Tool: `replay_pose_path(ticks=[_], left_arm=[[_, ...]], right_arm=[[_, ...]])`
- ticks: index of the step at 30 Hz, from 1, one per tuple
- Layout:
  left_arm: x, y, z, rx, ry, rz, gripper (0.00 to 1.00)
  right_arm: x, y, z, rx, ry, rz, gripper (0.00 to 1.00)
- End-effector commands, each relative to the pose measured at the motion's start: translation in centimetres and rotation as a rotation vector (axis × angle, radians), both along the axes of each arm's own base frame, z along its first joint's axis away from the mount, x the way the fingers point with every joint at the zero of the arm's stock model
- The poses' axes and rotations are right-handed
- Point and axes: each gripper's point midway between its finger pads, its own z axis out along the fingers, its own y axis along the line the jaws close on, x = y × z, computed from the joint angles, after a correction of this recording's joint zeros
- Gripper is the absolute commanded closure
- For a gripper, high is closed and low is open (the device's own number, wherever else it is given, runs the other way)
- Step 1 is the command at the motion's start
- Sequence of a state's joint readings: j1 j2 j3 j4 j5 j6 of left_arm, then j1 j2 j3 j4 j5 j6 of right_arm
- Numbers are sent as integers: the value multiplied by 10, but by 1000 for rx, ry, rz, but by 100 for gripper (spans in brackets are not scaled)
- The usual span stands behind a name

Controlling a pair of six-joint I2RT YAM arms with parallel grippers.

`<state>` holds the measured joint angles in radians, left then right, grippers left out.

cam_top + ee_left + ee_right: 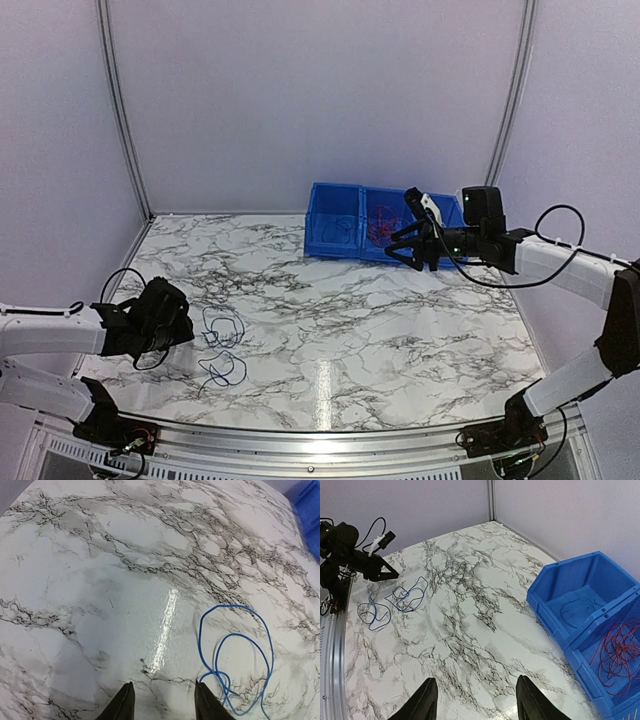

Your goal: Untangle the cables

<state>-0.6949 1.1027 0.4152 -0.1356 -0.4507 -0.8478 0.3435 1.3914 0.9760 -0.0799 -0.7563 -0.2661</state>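
Note:
Two loose coils of thin blue cables lie on the marble table near its left front, one (222, 328) just right of my left gripper (180, 330) and one (222, 370) nearer the edge. In the left wrist view a blue coil (235, 670) lies right of the open left gripper (164, 706), with nothing between the fingers. A tangle of red cables (620, 650) fills one compartment of the blue bin (555, 610), and a thin dark-blue cable (577, 610) lies in another. My right gripper (477, 702) hangs open and empty above the table, in front of the bin.
The blue three-compartment bin (330, 245) stands at the back right of the table, against the rear wall. Grey walls close the back and both sides. A metal rail (320, 440) runs along the near edge. The left arm (350, 550) shows in the right wrist view.

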Motion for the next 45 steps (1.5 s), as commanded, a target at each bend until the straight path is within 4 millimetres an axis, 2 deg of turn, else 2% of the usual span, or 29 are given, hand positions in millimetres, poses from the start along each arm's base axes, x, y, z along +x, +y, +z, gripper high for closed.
replay_pose_path(ticks=[1, 9, 12, 15, 18, 21, 24, 25, 27, 32, 35, 38, 45], left_arm=[[29, -25, -2, -23, -5, -109, 59], [66, -49, -24, -33, 31, -172, 69], [76, -51, -32, -1, 43, -183, 79], [87, -50, -34, 57, 26, -201, 98], [97, -58, -24, 90, -3, -253, 100], [99, -79, 10, 46, -84, -337, 100], [87, -112, 64, 12, -236, -474, 100], [79, -125, 89, -6, -304, -526, 100], [61, -149, 120, -24, -384, -621, 100], [31, -182, 175, -97, -507, -718, 100], [20, -194, 195, -124, -548, -741, 100], [12, -203, 206, -139, -569, -763, 100], [2, -220, 212, -145, -577, -796, 100]], right_arm=[[-4, 1, 26, 53, -61, 41, 47], [-5, -2, 22, 63, -45, 52, 47], [-3, -2, 19, 59, -41, 52, 48], [-2, -2, 15, 52, -34, 50, 48], [1, -2, 12, 52, -17, 48, 48], [-1, 1, 16, 60, -14, 63, 49], [-6, 11, 25, 72, -17, 90, 49], [-11, 19, 27, 73, -12, 115, 49], [-19, 38, 33, 66, -2, 166, 47], [-50, 98, 43, 40, 18, 321, 36], [-64, 127, 47, 29, 10, 372, 32], [-73, 146, 45, 16, 28, 412, 29], [-91, 168, 29, 9, 99, 477, 25]])
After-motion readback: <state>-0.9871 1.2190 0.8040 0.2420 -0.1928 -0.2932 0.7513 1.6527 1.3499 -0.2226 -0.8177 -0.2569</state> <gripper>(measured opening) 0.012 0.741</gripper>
